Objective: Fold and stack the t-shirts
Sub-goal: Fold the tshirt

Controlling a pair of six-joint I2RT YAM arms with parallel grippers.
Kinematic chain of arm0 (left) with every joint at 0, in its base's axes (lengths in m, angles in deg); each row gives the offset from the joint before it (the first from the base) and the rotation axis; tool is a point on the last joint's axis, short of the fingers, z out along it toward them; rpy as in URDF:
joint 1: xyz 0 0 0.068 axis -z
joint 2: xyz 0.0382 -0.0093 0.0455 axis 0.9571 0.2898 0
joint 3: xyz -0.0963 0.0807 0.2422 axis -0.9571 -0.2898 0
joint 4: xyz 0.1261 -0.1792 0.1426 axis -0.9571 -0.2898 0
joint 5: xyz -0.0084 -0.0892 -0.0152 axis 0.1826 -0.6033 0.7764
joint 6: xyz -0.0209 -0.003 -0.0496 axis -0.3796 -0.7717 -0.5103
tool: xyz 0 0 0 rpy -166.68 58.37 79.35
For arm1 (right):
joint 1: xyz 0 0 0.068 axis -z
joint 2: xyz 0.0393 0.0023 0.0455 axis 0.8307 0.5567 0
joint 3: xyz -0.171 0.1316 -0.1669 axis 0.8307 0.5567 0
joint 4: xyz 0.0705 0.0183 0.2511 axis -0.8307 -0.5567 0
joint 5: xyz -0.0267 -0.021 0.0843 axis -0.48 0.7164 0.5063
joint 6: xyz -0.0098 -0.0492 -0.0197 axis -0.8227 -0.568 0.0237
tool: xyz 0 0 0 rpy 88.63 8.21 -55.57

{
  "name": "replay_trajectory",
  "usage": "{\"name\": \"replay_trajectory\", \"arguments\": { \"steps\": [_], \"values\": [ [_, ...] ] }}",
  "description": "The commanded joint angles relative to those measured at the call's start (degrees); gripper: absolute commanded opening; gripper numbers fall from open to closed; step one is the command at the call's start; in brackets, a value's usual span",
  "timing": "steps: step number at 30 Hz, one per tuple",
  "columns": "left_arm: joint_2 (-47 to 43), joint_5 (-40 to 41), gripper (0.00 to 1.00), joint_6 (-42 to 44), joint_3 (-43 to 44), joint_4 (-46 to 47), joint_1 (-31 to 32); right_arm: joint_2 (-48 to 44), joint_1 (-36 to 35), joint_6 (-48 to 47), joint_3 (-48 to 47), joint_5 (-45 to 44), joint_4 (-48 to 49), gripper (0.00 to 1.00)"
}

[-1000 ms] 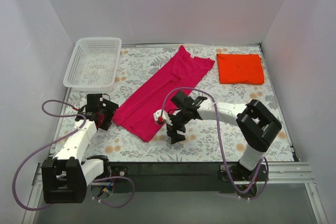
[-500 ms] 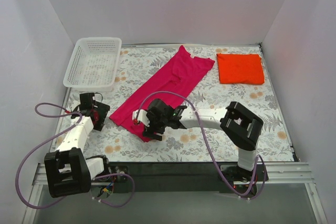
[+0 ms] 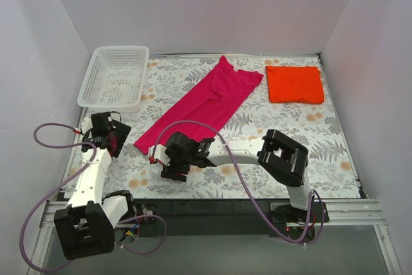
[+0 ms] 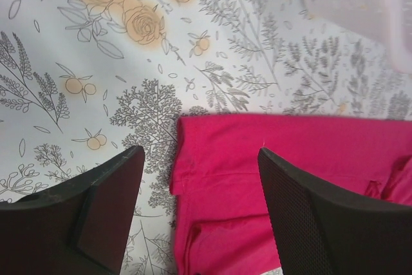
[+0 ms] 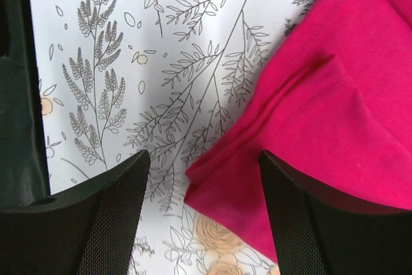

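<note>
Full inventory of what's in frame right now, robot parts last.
pink t-shirt: one, magenta, laid out long and narrow on a diagonal across mid-table
orange t-shirt: one, orange-red, folded into a rectangle, far right corner
basket: one, white mesh, far left corner
table cover: one, white with a floral print, under everything
left pincer: one, black, open, over the pink t-shirt's near-left hem corner
right pincer: one, black, open, over the other near hem corner
</note>
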Motion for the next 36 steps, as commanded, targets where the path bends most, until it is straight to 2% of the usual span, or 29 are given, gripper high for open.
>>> {"name": "replay_trajectory", "arguments": {
  "steps": [1, 8, 11, 12, 14, 16, 22, 25, 28, 36],
  "values": [
    [-4.5, 2.9, 0.66, 2.4, 3.2, -3.1, -0.4, 2.5, -0.8, 1.7, -3.3, -1.3, -1.5, 0.63],
    [-7.0, 2.8, 0.66, 3.1, 2.8, -5.0, -0.4, 3.5, -1.0, 1.0, -2.8, -4.2, -2.3, 0.53],
    [-7.3, 2.4, 0.66, 3.4, 3.2, -5.0, -0.4, 3.5, -1.0, -0.2, -2.2, -4.8, -3.5, 0.44],
    [-7.3, 2.1, 0.66, 3.6, 3.4, -5.0, -0.4, 3.5, -1.0, -0.8, -1.8, -4.6, -4.4, 0.36],
    [-7.3, 1.7, 0.66, 4.0, 3.6, -5.2, -0.4, 2.5, -1.0, -3.3, -0.7, -4.7, -6.6, 0.27],
    [-7.6, 0.9, 0.66, 4.1, 3.9, -5.2, -0.4, 1.0, -1.0, -5.5, 2.8, -4.8, -7.2, 0.19],
    [-7.4, -2.3, 0.66, 5.2, 3.5, -4.1, -0.4, -8.9, -1.0, -14.8, 14.9, 0.0, -10.5, 0.1],
    [-6.9, -7.2, 0.63, 6.9, 2.8, -2.4, -0.4, -16.6, -1.0, -19.2, 21.3, 1.9, -13.5, 0.07],
    [-6.0, -15.7, 0.58, 9.6, 1.9, 0.5, -0.4, -22.5, -0.9, -24.2, 25.5, 3.2, -17.4, 0.06],
    [-2.5, -38.8, 0.55, 14.9, -1.8, 8.7, -0.1, -30.6, -0.9, -30.2, 34.2, 7.2, -24.4, 0.07]
  ]
}}
